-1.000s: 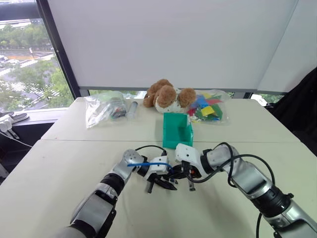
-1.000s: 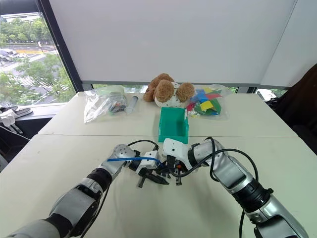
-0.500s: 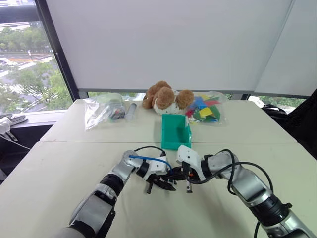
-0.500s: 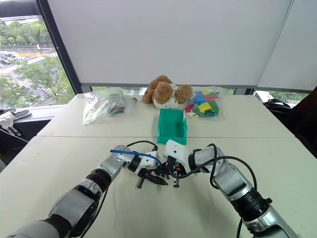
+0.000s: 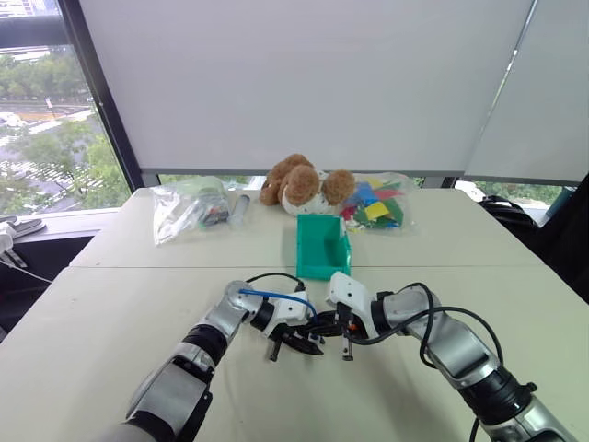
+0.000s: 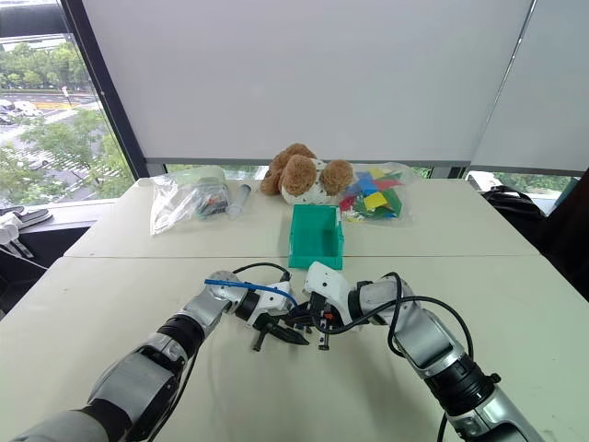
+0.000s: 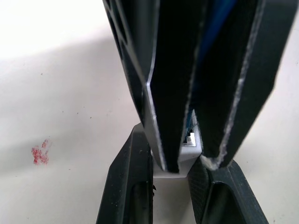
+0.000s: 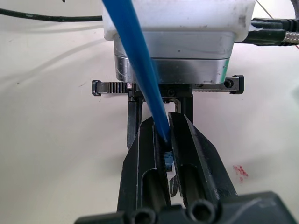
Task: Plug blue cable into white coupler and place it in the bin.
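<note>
My two grippers meet tip to tip on the table in front of the green bin [image 5: 322,246]. The left gripper [image 5: 293,342] is shut on the small white coupler [image 7: 169,168], its pads [image 7: 133,186] pressing on both sides. The right gripper [image 5: 343,337] is shut on the plug end of the blue cable [image 8: 138,65] and holds it at the coupler's mouth. From there the blue cable [image 5: 274,295] arcs back over the left wrist. In the left wrist view the right gripper's fingers [image 7: 170,74] hide the joint itself.
The open bin stands just beyond the grippers. Behind it lie a teddy bear [image 5: 299,182] and a bag of coloured pieces [image 5: 377,201]. A clear bag [image 5: 189,204] and a grey tube [image 5: 239,206] lie at the back left. A red mark [image 7: 40,151] is on the tabletop.
The camera has shifted slightly. Both grippers stay pressed together at the same spot. The cable's loose end has risen a little above the left wrist.
</note>
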Controlling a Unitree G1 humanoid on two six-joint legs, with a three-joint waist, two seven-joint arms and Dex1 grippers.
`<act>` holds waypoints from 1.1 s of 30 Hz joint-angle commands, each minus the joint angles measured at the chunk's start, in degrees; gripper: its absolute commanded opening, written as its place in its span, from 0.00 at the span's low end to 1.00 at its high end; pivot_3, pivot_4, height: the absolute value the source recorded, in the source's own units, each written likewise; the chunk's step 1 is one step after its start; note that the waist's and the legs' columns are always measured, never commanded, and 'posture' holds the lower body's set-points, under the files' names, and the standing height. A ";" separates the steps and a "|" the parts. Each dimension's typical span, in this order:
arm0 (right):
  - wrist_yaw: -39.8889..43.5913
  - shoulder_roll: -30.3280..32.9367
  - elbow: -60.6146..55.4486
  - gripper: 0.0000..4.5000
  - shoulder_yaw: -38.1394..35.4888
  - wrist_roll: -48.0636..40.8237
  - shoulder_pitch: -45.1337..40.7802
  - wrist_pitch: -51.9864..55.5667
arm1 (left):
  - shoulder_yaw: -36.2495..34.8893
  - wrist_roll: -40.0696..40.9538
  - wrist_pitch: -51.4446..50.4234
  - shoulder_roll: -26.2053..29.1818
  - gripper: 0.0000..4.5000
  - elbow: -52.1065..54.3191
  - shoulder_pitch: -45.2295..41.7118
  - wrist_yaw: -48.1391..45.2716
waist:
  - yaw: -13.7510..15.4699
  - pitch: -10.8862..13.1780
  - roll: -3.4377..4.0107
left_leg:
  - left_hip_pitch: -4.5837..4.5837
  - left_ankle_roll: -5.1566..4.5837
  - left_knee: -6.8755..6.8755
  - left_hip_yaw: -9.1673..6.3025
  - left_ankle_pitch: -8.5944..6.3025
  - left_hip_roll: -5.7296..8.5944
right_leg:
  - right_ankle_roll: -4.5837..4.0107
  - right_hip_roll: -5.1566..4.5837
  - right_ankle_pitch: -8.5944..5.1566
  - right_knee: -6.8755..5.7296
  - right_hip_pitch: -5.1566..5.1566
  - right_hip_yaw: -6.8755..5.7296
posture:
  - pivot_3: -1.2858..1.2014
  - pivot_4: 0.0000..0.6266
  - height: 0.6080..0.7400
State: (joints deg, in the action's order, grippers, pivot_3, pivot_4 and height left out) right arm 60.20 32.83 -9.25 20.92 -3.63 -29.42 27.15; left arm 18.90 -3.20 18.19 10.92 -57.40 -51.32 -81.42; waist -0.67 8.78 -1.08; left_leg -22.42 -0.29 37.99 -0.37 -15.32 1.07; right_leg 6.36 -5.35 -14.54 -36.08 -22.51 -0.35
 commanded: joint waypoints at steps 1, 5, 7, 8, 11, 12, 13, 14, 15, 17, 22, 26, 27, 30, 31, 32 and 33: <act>0.68 -0.77 8.03 0.00 5.99 1.96 4.84 3.18 | -0.85 0.49 0.06 -0.47 0.08 1.84 -0.66 0.53 | -0.02 -0.04 -0.03 | 0.00 0.00 0.00 0.00 0.00 0.00 | 0.00 0.00 0.00 0.00 0.00 0.00 | 0.52 0.24 1.00; 1.70 -2.20 10.56 0.00 4.92 -0.10 4.07 5.59 | -0.90 0.73 0.38 -0.41 0.08 2.41 -0.48 0.31 | -0.15 -0.25 -0.22 | 0.02 0.00 -0.04 -0.01 0.00 -0.05 | -0.01 -0.10 0.00 0.00 -0.01 0.00 | 0.52 0.24 1.00; 2.49 -1.36 11.43 0.00 6.02 1.24 3.85 4.27 | -0.97 0.85 0.33 -0.38 0.08 2.62 -0.46 0.25 | -0.14 -0.30 -0.20 | 0.02 0.01 -0.04 -0.01 -0.01 -0.06 | -0.01 -0.13 0.00 0.00 -0.01 0.00 | 0.52 0.24 1.00; 2.76 -1.30 11.46 0.00 6.15 1.27 3.96 4.15 | -1.02 0.91 0.32 -0.37 0.08 2.67 -0.47 0.27 | -0.13 -0.33 -0.19 | 0.02 0.01 -0.05 -0.01 -0.01 -0.06 | -0.02 -0.14 -0.01 0.00 -0.01 0.00 | 0.52 0.24 1.00; 3.27 -1.18 10.96 0.00 6.88 1.53 4.89 3.83 | -1.16 0.96 0.40 -0.33 0.08 2.71 -0.52 0.51 | -0.12 -0.38 -0.20 | 0.02 0.01 -0.08 -0.01 -0.02 -0.05 | -0.04 -0.18 -0.02 0.05 -0.01 0.00 | 0.52 0.24 1.00; 3.16 -1.25 11.00 0.00 7.10 1.70 5.22 3.70 | -1.20 0.99 0.39 -0.31 0.08 2.75 -0.51 0.56 | -0.12 -0.38 -0.20 | 0.02 0.01 -0.08 -0.01 -0.02 -0.05 | -0.04 -0.19 -0.02 0.06 -0.01 0.00 | 0.52 0.24 1.00; 3.02 -1.27 11.18 0.00 7.39 2.05 5.42 3.42 | -1.23 1.01 0.40 -0.30 0.08 2.74 -0.52 0.61 | -0.12 -0.38 -0.20 | 0.02 0.01 -0.09 -0.01 -0.03 -0.05 | -0.04 -0.20 -0.02 0.06 -0.01 0.00 | 0.52 0.24 1.00; 2.93 -1.15 11.41 0.00 7.87 2.66 5.58 2.87 | -1.27 1.04 0.40 -0.29 0.08 2.76 -0.51 0.64 | -0.12 -0.39 -0.20 | 0.02 0.01 -0.10 -0.01 -0.03 -0.05 | -0.05 -0.21 -0.02 0.07 -0.01 0.01 | 0.52 0.24 1.00; 2.89 -0.95 11.70 0.00 8.34 3.32 5.77 2.22 | -1.31 1.07 0.41 -0.25 0.08 2.80 -0.48 0.66 | -0.13 -0.39 -0.19 | 0.02 0.01 -0.11 -0.01 -0.03 -0.06 | -0.05 -0.21 -0.02 0.09 -0.01 0.04 | 0.52 0.24 1.00; 2.60 -1.38 11.59 0.00 7.45 2.82 5.76 2.39 | -1.43 1.14 0.39 -0.07 0.08 2.94 -0.39 0.77 | -0.13 -0.44 -0.20 | 0.02 0.01 -0.12 -0.02 -0.03 -0.06 | -0.06 -0.23 -0.03 0.10 -0.02 0.04 | 0.52 0.24 1.00; 1.86 -1.73 10.72 0.00 4.87 1.68 4.88 3.17 | -1.79 1.02 0.03 0.51 0.08 3.00 -0.38 1.84 | -0.17 -0.45 -0.20 | 0.02 0.02 -0.16 -0.03 -0.04 -0.08 | -0.25 -0.26 -0.14 0.12 -0.02 0.05 | 0.52 0.24 1.00; 1.84 -0.91 8.96 0.00 3.94 1.25 4.89 3.66 | -2.08 1.04 -0.47 1.33 0.32 3.28 -0.24 2.14 | -0.15 -0.45 -0.20 | 0.02 0.02 -0.23 -0.03 -0.04 -0.10 | -0.28 -0.28 -0.14 0.21 -0.03 0.07 | 0.52 0.24 1.00; 1.84 -0.71 8.13 0.00 3.78 1.06 4.97 3.93 | -2.16 1.15 -0.85 1.61 0.39 3.52 -0.08 2.11 | -0.14 -0.46 -0.17 | 0.02 0.02 -0.25 -0.03 -0.04 -0.10 | -0.29 -0.28 -0.14 0.23 -0.03 0.07 | 0.52 0.24 1.00; 1.74 -0.39 5.84 0.00 3.17 0.26 5.10 5.03 | -2.47 1.58 -1.72 2.57 0.71 4.84 0.70 2.06 | -0.12 -0.65 0.01 | 0.02 0.02 -0.55 -0.03 -0.04 -0.10 | -0.31 -0.30 -0.12 0.54 -0.04 0.07 | 0.52 0.24 1.00; 1.65 -0.28 5.06 0.00 2.94 -0.03 5.11 5.44 | -2.72 1.84 -1.79 2.98 0.82 5.46 1.07 2.09 | -0.11 -0.67 0.04 | 0.02 0.02 -0.72 -0.03 -0.03 -0.10 | -0.33 -0.29 -0.11 0.69 -0.05 0.07 | 0.52 0.24 1.00; 1.49 -0.24 4.33 0.00 2.65 -0.35 5.12 5.83 | -3.06 2.07 -1.79 3.44 0.96 6.16 1.48 2.26 | -0.10 -0.67 0.04 | 0.02 0.02 -0.81 -0.02 -0.03 -0.09 | -0.33 -0.29 -0.11 0.74 -0.07 0.07 | 0.52 0.24 1.00; 1.32 -0.21 3.81 0.00 2.50 -0.59 5.15 6.13 | -3.33 2.18 -1.81 3.75 0.98 6.73 1.82 2.35 | -0.07 -0.67 0.04 | -0.01 0.03 -0.87 -0.02 -0.03 -0.09 | -0.33 -0.29 -0.10 0.74 -0.12 0.07 | 0.52 0.24 1.00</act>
State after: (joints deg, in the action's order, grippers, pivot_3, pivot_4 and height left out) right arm 61.35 31.38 -8.94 19.31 -5.89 -28.22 28.68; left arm 16.90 -2.44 16.53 14.37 -52.78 -49.63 -79.40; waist -0.75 8.11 -1.04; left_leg -22.48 -0.27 37.07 -0.39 -15.35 0.98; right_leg 6.04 -5.65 -14.64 -35.33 -22.70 -0.29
